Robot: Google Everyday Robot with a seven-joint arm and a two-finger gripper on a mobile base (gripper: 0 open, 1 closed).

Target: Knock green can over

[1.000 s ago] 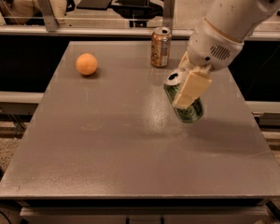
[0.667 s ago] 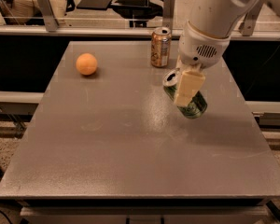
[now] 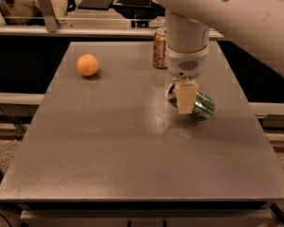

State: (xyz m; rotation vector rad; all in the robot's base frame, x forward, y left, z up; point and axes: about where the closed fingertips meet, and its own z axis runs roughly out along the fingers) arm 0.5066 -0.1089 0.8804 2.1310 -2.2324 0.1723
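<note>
The green can (image 3: pixel 201 107) lies tipped over on the grey table (image 3: pixel 132 141), right of centre. Its silver top points left and its body points right, towards the table's right edge. My gripper (image 3: pixel 186 103) hangs from the white arm straight down onto the can. Its cream tip covers the can's left half and touches it.
An orange-brown can (image 3: pixel 159 48) stands upright at the back of the table, just behind my wrist. An orange ball (image 3: pixel 87 65) rests at the back left. Desks and chairs stand behind the table's far edge.
My arm has swung left over the table. The green can has gone from leaning to lying nearly flat on its side.
</note>
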